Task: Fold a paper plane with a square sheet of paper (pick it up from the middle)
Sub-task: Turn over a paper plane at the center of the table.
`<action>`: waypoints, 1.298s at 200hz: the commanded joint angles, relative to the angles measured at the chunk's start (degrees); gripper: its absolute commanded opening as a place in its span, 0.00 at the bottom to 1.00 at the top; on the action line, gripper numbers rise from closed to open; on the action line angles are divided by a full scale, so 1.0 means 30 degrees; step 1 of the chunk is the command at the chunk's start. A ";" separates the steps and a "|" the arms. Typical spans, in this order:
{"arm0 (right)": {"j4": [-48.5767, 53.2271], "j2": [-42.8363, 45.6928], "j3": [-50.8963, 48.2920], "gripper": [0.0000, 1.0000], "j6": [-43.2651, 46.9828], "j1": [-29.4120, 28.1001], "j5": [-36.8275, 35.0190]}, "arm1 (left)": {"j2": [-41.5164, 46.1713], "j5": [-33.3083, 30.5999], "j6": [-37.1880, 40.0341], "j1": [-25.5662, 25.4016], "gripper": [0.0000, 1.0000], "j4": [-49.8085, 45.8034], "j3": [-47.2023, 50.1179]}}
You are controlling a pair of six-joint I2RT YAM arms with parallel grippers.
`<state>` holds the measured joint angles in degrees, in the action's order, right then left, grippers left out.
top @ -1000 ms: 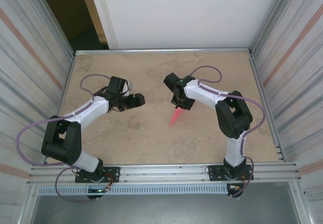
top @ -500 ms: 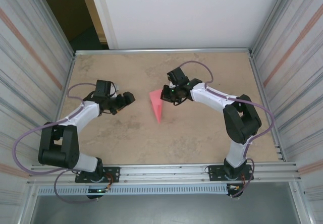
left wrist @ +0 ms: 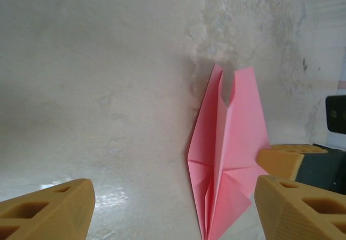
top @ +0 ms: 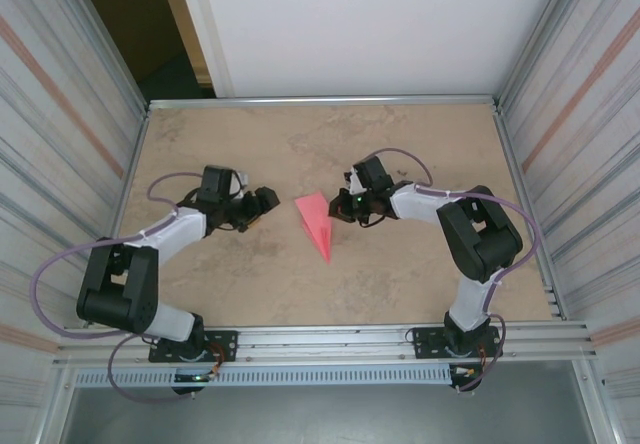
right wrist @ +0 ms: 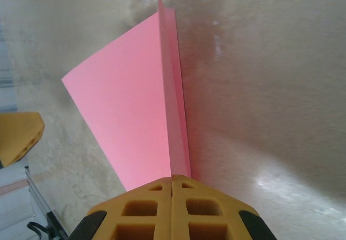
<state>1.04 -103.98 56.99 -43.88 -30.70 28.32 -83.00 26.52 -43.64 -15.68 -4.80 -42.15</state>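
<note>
The pink-red paper is folded into a narrow pointed paper plane (top: pixel 316 221) with a centre crease, its nose pointing toward the near edge. It is held above the table between the two arms. My right gripper (top: pixel 339 208) is shut on the plane's keel (right wrist: pixel 162 115), the fingers (right wrist: pixel 186 199) pressed together around the fold. My left gripper (top: pixel 265 202) is open to the left of the plane, not touching it. In the left wrist view the plane (left wrist: pixel 227 159) lies ahead between the wide-apart fingers (left wrist: pixel 48 213).
The tan stone-patterned table (top: pixel 250 284) is walled by ribbed metal panels (top: pixel 70 114) left and right and a white board (top: pixel 370 24) behind. An aluminium rail (top: pixel 320 342) runs along the near edge by the arm bases.
The right gripper carried the plane left and then lowered it toward the table, turning it from hanging to lying out sideways. The left gripper drew back left, then came closer to the plane.
</note>
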 commanded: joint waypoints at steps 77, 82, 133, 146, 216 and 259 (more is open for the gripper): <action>-0.1518 0.0749 -0.1895 0.07 0.0805 0.0967 -0.0061 | -0.1420 -0.1226 -0.1292 -0.3069 0.70 0.1607 0.0369; -0.1543 0.0764 -0.1930 0.07 0.0865 0.1002 -0.0092 | -0.1649 -0.1017 -0.1325 -0.3155 0.68 0.1719 0.0285; -0.1655 0.0728 -0.2320 0.07 0.0969 0.1150 0.0005 | -0.3702 0.0994 -0.1108 -0.4115 0.52 0.3253 -0.1204; -0.1645 0.0736 -0.2327 0.06 0.0987 0.1151 0.0001 | -0.4031 0.1313 -0.0946 -0.4316 0.52 0.3470 -0.1625; -0.1577 0.0717 -0.2292 0.06 0.1007 0.1154 -0.0062 | -0.5144 0.1778 -0.0210 -0.4865 0.54 0.2775 -0.3069; -0.1518 0.0705 -0.2242 0.05 0.0993 0.1151 -0.0105 | -0.5954 -0.0580 0.0618 -0.5645 0.44 -0.0873 -0.5028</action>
<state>-3.46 -103.44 50.35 -42.76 -27.62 28.34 -100.36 29.08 -44.51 -31.31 -0.23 -54.28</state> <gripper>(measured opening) 0.062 0.462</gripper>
